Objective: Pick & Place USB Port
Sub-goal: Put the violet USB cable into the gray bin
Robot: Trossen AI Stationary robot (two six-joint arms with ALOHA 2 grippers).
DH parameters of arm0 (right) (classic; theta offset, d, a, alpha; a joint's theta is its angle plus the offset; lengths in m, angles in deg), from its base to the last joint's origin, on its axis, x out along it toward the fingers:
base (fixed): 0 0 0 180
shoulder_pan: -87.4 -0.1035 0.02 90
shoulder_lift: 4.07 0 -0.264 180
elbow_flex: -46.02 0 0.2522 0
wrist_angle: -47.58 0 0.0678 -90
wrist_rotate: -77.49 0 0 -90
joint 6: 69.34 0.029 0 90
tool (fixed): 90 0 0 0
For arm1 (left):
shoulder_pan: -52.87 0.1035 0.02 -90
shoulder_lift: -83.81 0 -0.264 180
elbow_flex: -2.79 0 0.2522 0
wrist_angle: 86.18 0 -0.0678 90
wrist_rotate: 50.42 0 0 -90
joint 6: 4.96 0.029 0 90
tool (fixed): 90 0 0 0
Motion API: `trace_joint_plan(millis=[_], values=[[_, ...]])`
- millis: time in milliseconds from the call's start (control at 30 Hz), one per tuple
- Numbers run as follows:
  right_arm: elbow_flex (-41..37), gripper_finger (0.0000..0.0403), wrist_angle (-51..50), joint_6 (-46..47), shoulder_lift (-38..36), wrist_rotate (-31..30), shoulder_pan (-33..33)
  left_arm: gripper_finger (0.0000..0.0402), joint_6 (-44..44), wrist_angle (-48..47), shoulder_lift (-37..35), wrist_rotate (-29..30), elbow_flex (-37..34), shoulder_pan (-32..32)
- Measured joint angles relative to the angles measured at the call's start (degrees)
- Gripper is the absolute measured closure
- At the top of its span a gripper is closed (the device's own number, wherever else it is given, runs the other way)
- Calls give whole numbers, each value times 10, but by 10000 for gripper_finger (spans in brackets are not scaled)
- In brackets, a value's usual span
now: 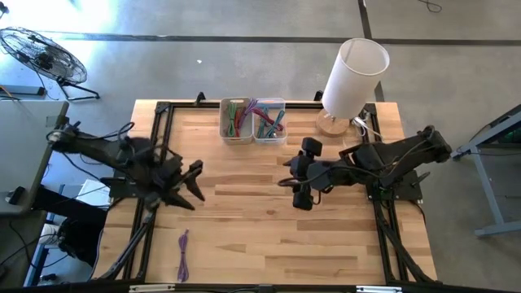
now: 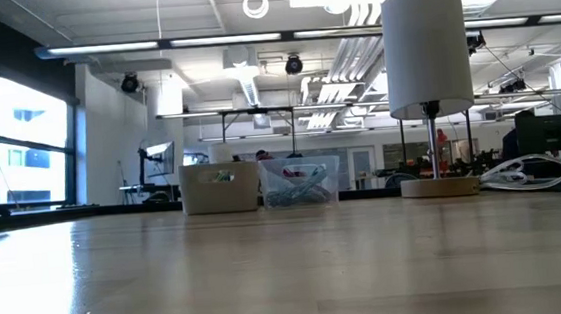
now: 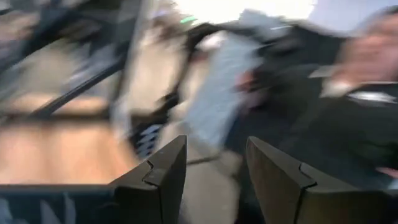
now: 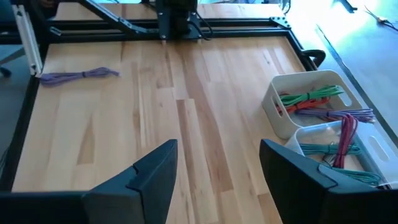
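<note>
A wooden table (image 1: 269, 220) fills the centre of the overhead picture. The task's thing, a purple cable (image 1: 183, 255), lies loose at the lower left of the frame, near the table's front edge. Two bins sit side by side at the upper centre: a beige bin (image 1: 236, 120) and a clear bin (image 1: 269, 120), both holding coloured cables. A white lamp (image 1: 352, 81) stands at the upper right.

The left gripper (image 1: 194, 189) hovers at centre left, fingers apart and holding nothing. The right gripper (image 1: 302, 189) hovers at centre right, fingers also apart and empty.

Risks, as a judgement: the thin, limp cable could slip from a pinch or trail and snag on the table's dark frame. The left wrist view is smeared, so aiming could be off.

No brand, label or writing is readable.
</note>
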Motion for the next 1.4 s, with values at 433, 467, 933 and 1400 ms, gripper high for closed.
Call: trace_joint_plan(millis=[433, 467, 933, 1400], values=[[-1, 183, -1, -1, 0, -7, -31, 236, -218, -195, 25, 475, 0, -325], [-1, 183, -2, -1, 0, -7, -31, 236, -237, -198, 34, 482, 0, -339], [-1, 183, -3, -17, 0, -22, -30, 236, -445, -295, 160, 363, 0, -406], [-1, 183, -30, -16, 0, -22, -30, 236, -465, -404, 224, 208, 0, -406]])
